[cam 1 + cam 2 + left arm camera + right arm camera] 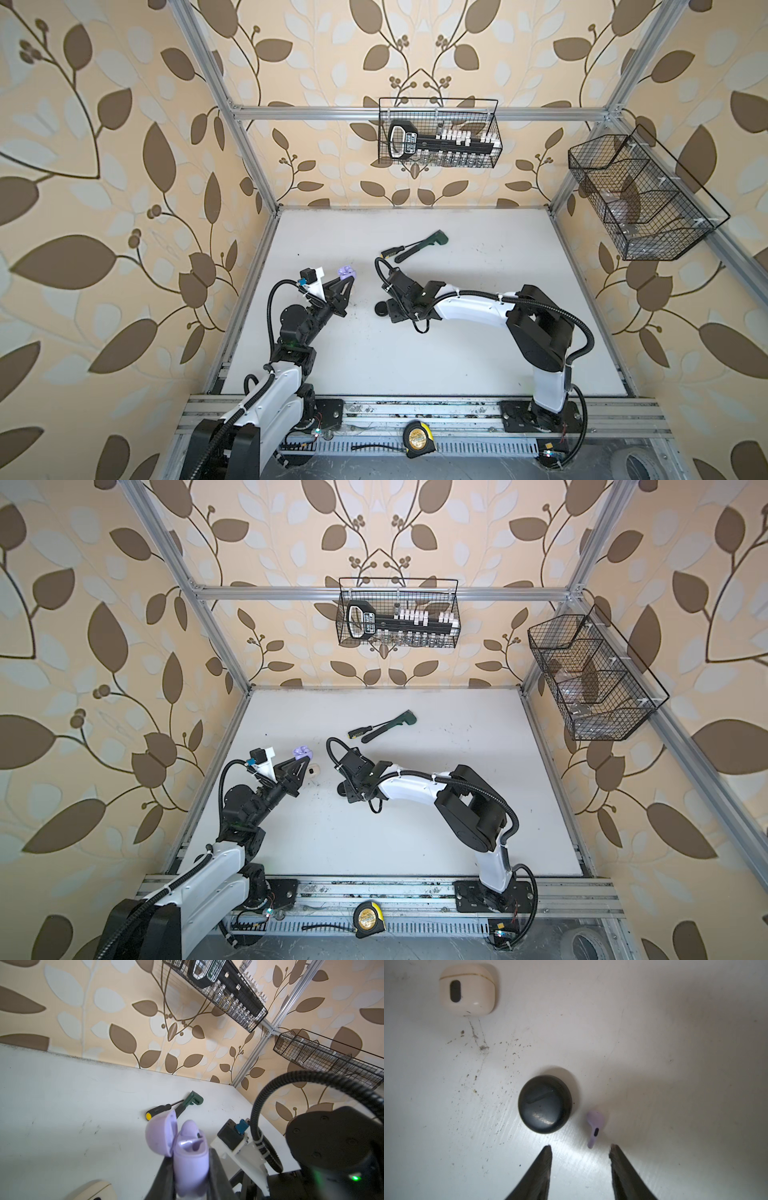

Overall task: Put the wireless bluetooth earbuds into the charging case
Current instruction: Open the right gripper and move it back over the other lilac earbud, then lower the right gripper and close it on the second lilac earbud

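As the table (457, 353) stands now, the left gripper (349, 280) clamps the open lilac charging case (187, 1153); the right gripper (580, 1147) hangs with jaws apart, empty. Just beside the closed black case (545, 1104) lies one lilac earbud (595, 1126), ahead of those jaws: judged light, rigid, slick. Pinch across the stem.

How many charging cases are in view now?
3. Open lilac plastic case held in the left gripper; round black case on the table near the right gripper; closed cream case farther off. Arms may hide others.
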You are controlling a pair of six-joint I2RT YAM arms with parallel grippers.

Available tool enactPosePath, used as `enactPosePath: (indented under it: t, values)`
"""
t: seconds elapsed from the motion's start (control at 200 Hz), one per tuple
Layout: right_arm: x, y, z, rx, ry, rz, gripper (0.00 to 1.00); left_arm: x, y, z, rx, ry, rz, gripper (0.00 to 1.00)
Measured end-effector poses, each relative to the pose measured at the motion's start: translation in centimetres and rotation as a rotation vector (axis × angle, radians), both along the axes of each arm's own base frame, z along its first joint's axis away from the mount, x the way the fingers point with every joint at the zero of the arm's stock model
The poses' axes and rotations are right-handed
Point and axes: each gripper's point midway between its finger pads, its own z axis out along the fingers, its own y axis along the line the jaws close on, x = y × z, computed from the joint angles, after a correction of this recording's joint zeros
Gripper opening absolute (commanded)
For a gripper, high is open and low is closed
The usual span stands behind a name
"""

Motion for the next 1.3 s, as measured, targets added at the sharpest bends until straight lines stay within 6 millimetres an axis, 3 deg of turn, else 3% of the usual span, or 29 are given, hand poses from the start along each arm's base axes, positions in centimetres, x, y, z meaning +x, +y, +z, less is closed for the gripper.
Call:
enactPosePath:
  t: [0.435, 1.3]
  values:
    - [1.2, -0.6, -2.8, -0.141, 0.006, -0.014, 0.41, -0.4, -0.1, 0.2, -0.001, -0.015, -0.007, 0.00]
    - [1.7, -0.1, -2.8, -0.151, -0.010, -0.010, 0.24, -0.9, -0.1, 0.3, -0.002, -0.029, -0.014, 0.00]
